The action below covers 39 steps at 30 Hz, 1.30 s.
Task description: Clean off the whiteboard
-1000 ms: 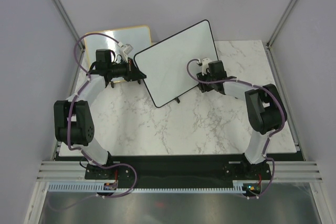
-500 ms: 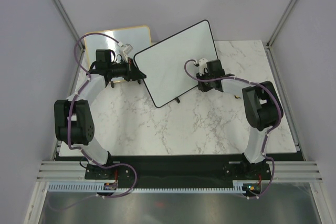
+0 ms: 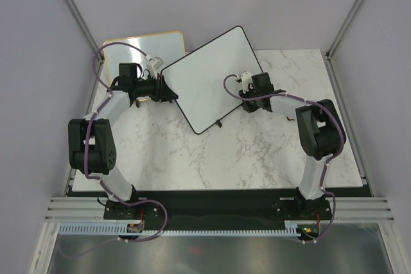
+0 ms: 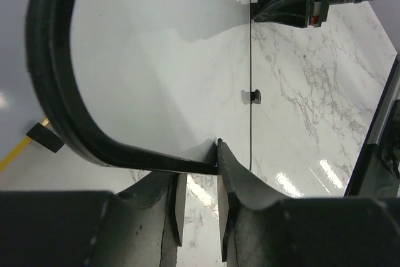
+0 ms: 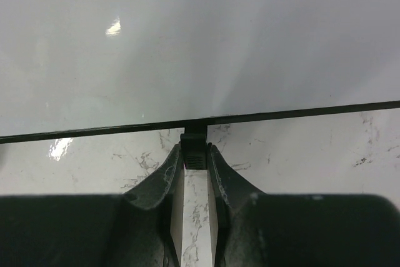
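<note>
The whiteboard (image 3: 209, 78) is a large white board in a thin black frame, and it lies tilted across the back of the marble table with its face blank. My right gripper (image 3: 246, 94) is at its right edge. In the right wrist view this gripper (image 5: 195, 157) is shut on a small black foot (image 5: 195, 147) under the frame. My left gripper (image 3: 172, 94) is at the board's left corner. In the left wrist view its jaws (image 4: 199, 176) stand slightly apart. The rounded frame corner (image 4: 69, 123) crosses just beyond their tips.
A smaller orange-framed board (image 3: 138, 46) lies behind the left arm, partly under the big board. Another black foot (image 3: 218, 122) sticks out at the big board's near edge. Metal posts stand at the back corners. The marble table (image 3: 257, 152) extends toward the arm bases.
The right gripper has closed on the foot. The whiteboard has turned a little, its far corner swinging to the left. The left gripper's jaws have parted slightly.
</note>
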Each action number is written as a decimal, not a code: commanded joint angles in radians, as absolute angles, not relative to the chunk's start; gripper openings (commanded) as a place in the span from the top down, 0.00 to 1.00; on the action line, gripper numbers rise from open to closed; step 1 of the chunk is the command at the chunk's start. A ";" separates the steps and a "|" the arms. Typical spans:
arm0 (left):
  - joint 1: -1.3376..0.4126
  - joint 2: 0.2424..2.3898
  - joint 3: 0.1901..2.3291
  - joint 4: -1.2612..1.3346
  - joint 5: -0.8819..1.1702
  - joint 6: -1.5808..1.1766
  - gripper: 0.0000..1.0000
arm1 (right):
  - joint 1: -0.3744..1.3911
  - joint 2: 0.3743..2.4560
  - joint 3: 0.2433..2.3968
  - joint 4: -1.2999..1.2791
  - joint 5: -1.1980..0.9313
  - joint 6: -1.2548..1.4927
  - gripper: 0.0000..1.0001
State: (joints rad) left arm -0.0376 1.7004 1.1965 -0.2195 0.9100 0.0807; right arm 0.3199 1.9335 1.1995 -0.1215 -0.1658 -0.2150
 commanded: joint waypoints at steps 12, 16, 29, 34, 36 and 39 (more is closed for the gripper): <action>-0.049 1.690 1.167 -0.242 0.888 0.204 0.51 | 0.342 1.959 1.223 -0.163 -0.132 -0.233 1.00; -0.049 1.674 1.161 -0.239 0.887 0.209 0.47 | 0.348 1.962 1.213 -0.166 -0.121 -0.236 1.00; -0.049 1.611 1.134 -0.238 0.842 0.232 0.25 | 0.377 1.941 1.167 -0.183 -0.084 -0.229 1.00; -0.049 1.594 1.127 -0.239 0.811 0.241 0.18 | 0.390 1.933 1.157 -0.189 -0.081 -0.225 1.00; -0.049 1.592 1.126 -0.238 0.805 0.241 0.17 | 0.394 1.931 1.158 -0.199 -0.080 -0.225 1.00; -0.049 1.589 1.123 -0.236 0.798 0.241 0.17 | 0.400 1.924 1.149 -0.204 -0.084 -0.222 1.00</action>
State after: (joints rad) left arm -0.0463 1.6268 1.1297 -0.2451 0.8158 0.2005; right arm 0.3698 1.9270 1.1877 -0.1120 -0.0509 -0.2363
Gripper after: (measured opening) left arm 0.828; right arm 0.236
